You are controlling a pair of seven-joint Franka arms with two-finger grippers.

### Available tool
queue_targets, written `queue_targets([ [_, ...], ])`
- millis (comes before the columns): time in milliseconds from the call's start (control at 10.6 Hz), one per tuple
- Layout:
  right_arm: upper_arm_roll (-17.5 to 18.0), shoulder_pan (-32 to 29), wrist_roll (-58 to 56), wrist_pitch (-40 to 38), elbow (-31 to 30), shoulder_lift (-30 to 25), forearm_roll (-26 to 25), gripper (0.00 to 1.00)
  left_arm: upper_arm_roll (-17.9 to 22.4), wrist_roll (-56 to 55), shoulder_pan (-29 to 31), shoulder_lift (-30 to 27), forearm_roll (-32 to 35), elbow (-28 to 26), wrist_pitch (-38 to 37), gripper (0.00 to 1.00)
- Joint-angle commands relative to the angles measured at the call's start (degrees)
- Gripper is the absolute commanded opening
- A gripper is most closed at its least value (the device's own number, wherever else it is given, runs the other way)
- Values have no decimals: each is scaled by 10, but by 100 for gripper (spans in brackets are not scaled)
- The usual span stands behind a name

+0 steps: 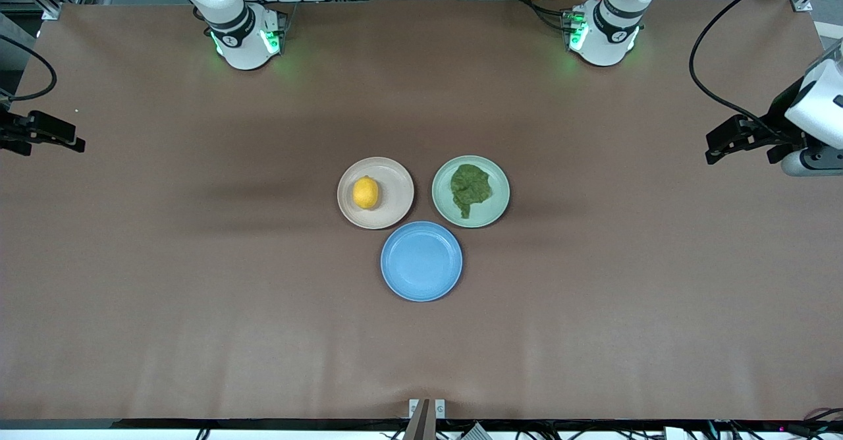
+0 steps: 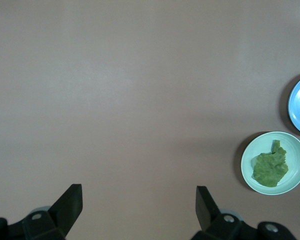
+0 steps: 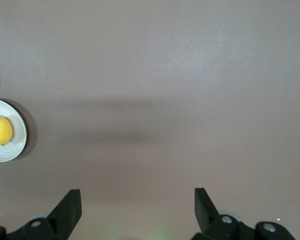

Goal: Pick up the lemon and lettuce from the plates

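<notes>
Both the left gripper (image 2: 139, 202) and right gripper (image 3: 137, 205) are held wide open and empty over bare table, well apart from the lemon (image 1: 365, 192) on the beige plate (image 1: 395, 213) and the lettuce (image 1: 469, 188) on the mint plate (image 1: 500, 206), so the round lemon may be rolled by an off-centre closure.

A wide bench (image 1: 197, 295) covered in matte brown sheet carries three round shallow plates close together at its middle. The blue plate (image 1: 421, 261) is the landmark: the beige plate (image 1: 395, 206) and pale mint green plate (image 1: 497, 193) sit just beside it, both farther from the front camera.
</notes>
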Motion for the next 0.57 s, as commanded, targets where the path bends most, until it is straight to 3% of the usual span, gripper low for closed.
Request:
queue_targets([
  [0,-5,5,1,-6,-1,-6,-5,100,-3,11,3,-14,0,1,-21,100],
  [473,-6,5,2,-6,-2,-5,-2,100,-5,5,-5,0,-10,0,-20,100],
])
